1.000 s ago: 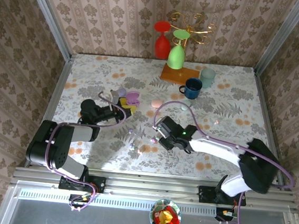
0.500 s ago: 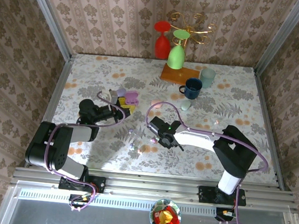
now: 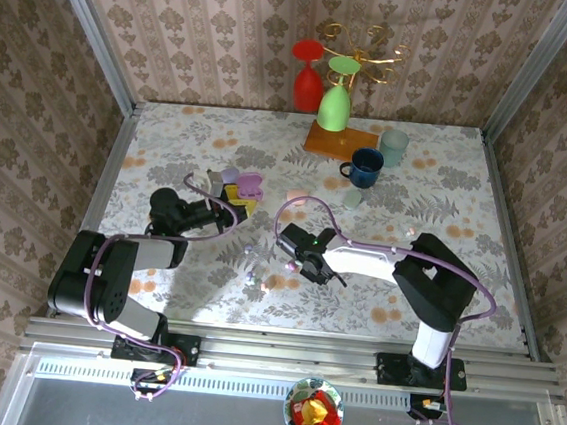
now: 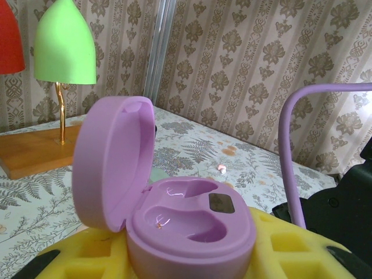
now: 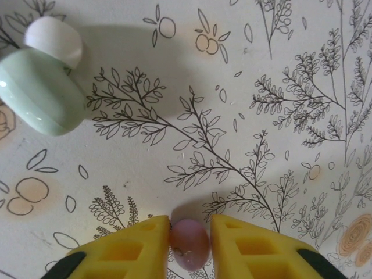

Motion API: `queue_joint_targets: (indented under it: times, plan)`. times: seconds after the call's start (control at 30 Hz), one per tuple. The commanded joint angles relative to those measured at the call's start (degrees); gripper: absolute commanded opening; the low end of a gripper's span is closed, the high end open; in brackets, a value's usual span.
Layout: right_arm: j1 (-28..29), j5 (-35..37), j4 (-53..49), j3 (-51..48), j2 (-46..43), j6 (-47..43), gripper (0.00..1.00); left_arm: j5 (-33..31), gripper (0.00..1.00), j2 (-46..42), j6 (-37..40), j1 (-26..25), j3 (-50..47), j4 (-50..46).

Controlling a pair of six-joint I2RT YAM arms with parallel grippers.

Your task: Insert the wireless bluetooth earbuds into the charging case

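Observation:
In the left wrist view, my left gripper (image 4: 189, 256) is shut on a purple charging case (image 4: 192, 224). Its lid (image 4: 113, 163) stands open and both wells are bare. From above, that gripper (image 3: 232, 204) sits left of centre with the case (image 3: 251, 184) at its tip. My right gripper (image 5: 190, 229) points down at the tablecloth, its yellow fingers (image 5: 136, 247) pressed to both sides of a small pink-purple earbud (image 5: 189, 249) resting on the cloth. The top view shows the right gripper (image 3: 294, 265) near mid-table. Another tiny earbud (image 3: 409, 229) lies at the right.
A mint case (image 5: 40, 99) and a white rounded piece (image 5: 53, 39) lie ahead-left of the right fingers. At the back stand a pink case (image 3: 295, 196), a blue mug (image 3: 365, 166), a pale cup (image 3: 394, 147) and a wooden stand (image 3: 339, 141) with red and green glasses.
The right arm has shifted slightly and come down over the earbud. Its jaws have closed in on the bud. The left arm has stayed still with the case.

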Motion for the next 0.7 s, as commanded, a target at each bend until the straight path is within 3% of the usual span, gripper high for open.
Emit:
queue_joint_targets:
  times: [0.0, 0.3, 0.43, 0.67]
  plan:
    - [0.24, 1.04, -2.68, 1.33, 0.86, 0.95, 0.23, 1.26, 0.31, -1.15, 1.37, 0.32, -0.03, 1.67]
    - [-1.94, -3.82, 0.21, 0.99, -7.29, 4.03, 0.2, 0.51, 0.31, -0.71, 2.91, -1.38, -0.21, 1.67]
    - [-5.6, -13.34, 3.58, -0.09, -14.71, 7.56, 0.19, -0.22, 0.32, -0.63, 4.35, -3.53, -0.46, 1.67]
    - [-11.88, -37.61, 10.45, -1.11, -27.03, 11.14, 0.21, 1.32, 0.32, 0.93, 5.9, -7.72, 0.89, 1.67]
